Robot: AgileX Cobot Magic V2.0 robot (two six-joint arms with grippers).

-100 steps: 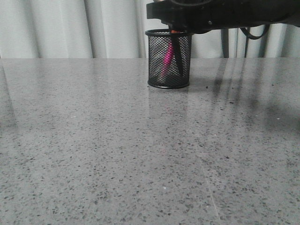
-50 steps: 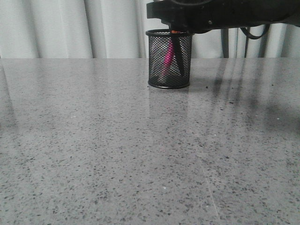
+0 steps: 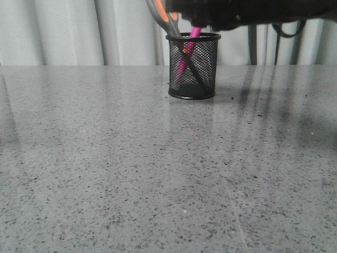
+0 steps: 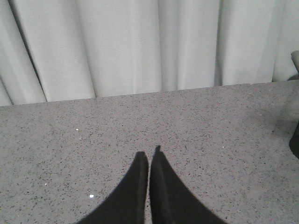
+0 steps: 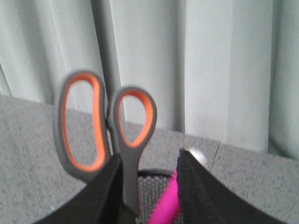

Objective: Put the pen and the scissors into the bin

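Front view: scissors [image 3: 164, 16] handles-up, leaning left

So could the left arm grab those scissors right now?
Probably not without moving far: the left gripper is shut over bare table, while the scissors stand in the bin beneath the right arm.

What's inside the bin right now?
The bin holds the pink pen and the scissors, blades down, crossing, handles above the rim. The mesh and the right tool hide where their tips rest.
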